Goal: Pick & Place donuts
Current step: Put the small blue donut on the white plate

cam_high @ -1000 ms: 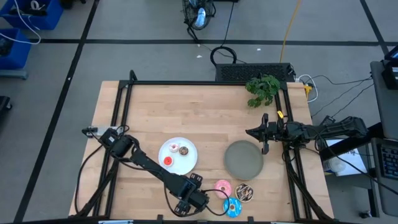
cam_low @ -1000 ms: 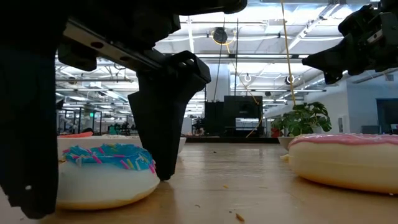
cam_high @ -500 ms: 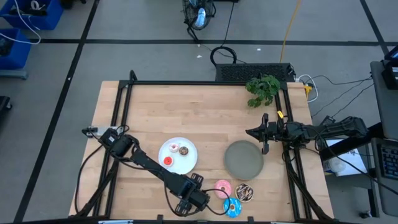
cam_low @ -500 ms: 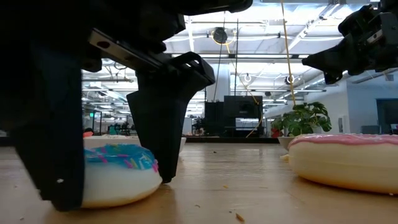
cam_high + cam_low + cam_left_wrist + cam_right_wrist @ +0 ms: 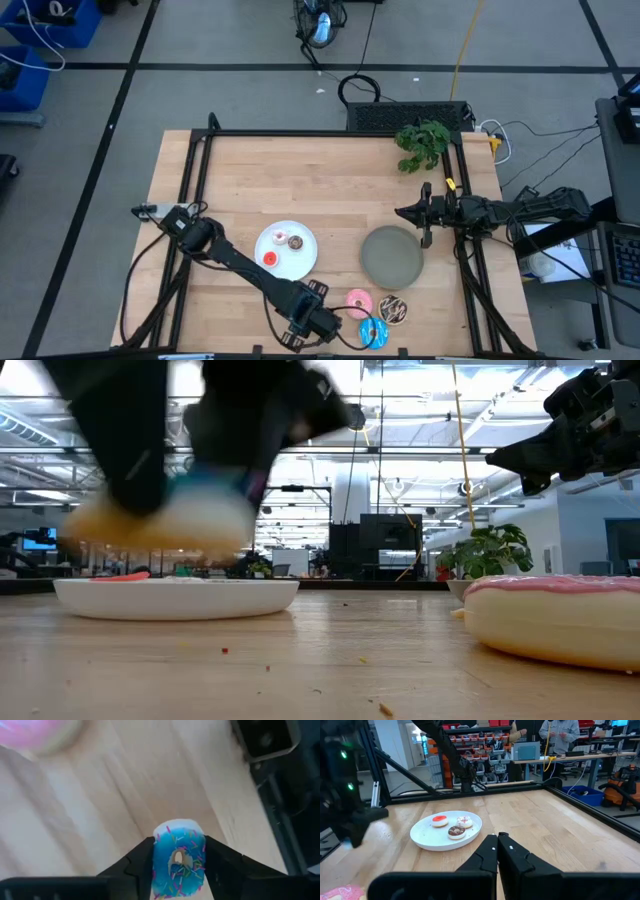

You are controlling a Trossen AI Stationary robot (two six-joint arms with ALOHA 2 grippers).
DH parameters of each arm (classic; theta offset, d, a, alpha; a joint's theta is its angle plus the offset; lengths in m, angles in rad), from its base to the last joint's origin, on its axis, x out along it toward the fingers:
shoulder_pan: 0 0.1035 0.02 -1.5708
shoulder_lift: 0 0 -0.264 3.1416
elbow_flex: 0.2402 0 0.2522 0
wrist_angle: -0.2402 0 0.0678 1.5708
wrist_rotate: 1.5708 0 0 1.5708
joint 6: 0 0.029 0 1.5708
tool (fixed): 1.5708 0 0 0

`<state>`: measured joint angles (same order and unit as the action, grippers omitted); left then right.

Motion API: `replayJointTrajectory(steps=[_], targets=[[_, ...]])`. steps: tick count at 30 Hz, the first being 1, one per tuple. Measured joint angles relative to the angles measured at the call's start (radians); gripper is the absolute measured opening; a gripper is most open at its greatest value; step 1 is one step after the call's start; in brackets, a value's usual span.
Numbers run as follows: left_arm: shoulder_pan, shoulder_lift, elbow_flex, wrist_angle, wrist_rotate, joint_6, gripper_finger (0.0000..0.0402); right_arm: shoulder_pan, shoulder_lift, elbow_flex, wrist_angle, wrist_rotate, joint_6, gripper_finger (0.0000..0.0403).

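Note:
The small blue sprinkled donut (image 5: pixel 178 865) sits between the fingers of my left gripper (image 5: pixel 178 846), near the table's front edge (image 5: pixel 372 334). In the low view it shows blurred, up off the table (image 5: pixel 160 515). A large pink donut (image 5: pixel 358 300) and a white-drizzled chocolate donut (image 5: pixel 392 310) lie flat on the wood just beyond it. The round white plate (image 5: pixel 300 262) carries small red (image 5: pixel 439 820), whitish (image 5: pixel 464 821) and brown (image 5: pixel 456 832) donuts. My right gripper (image 5: pixel 410 213) hangs shut at the table's right side, above the far edge of the grey plate (image 5: pixel 392 257). My left gripper pinches the blue donut between its two fingers (image 5: pixel 142 865), one on each opposite side of the outer rim (image 5: pixel 159 860). The fingers come from above, pointing down. The donut sits frosting up and is lifted clear of the table.
A potted green plant (image 5: pixel 422 143) stands at the far right corner. A black frame rail (image 5: pixel 190 180) borders the table. Bare wood lies across the far half (image 5: pixel 300 180). A person stands in the room behind (image 5: pixel 559 730).
My left gripper has shut on the blue donut, which lay on the table between its open fingers, and has risen with it. The donut now hangs clear of the wood.

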<state>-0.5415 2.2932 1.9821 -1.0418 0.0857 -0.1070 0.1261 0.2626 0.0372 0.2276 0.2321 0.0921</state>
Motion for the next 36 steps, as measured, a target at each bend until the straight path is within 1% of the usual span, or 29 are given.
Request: replayJointTrajectory(steps=[5, 12, 16, 21, 24, 29, 33, 36], targets=[[0.012, 0.000, 0.145, -0.107, -0.012, 0.031, 0.0148, 0.000, 0.000, 0.000, 0.000, 0.000, 0.000, 0.0000], [0.048, -0.003, 0.369, -0.342, -0.117, 0.050, 0.0149, 0.000, 0.000, 0.000, 0.000, -0.001, 0.000, 0.0000], [0.089, -0.067, 0.347, -0.353, -0.121, 0.038, 0.0149, 0.000, 0.000, 0.000, -0.001, -0.001, 0.000, 0.0000], [0.133, -0.116, 0.345, -0.431, -0.149, 0.015, 0.0149, 0.000, 0.000, 0.000, 0.000, -0.001, -0.001, 0.0000], [0.140, -0.126, 0.345, -0.449, -0.165, 0.015, 0.0149, 0.000, 0.000, 0.000, -0.003, -0.002, -0.002, 0.0000], [0.137, -0.130, 0.344, -0.531, -0.246, -0.008, 0.0142, 0.000, 0.000, 0.000, -0.015, -0.032, 0.000, 0.0000], [0.138, -0.131, 0.331, -0.521, -0.247, 0.002, 0.0131, 0.000, 0.001, 0.000, -0.015, -0.053, 0.001, 0.0000], [0.142, -0.131, 0.277, -0.488, -0.243, 0.003, 0.0125, 0.000, 0.001, 0.000, -0.015, -0.053, 0.000, 0.0000]])
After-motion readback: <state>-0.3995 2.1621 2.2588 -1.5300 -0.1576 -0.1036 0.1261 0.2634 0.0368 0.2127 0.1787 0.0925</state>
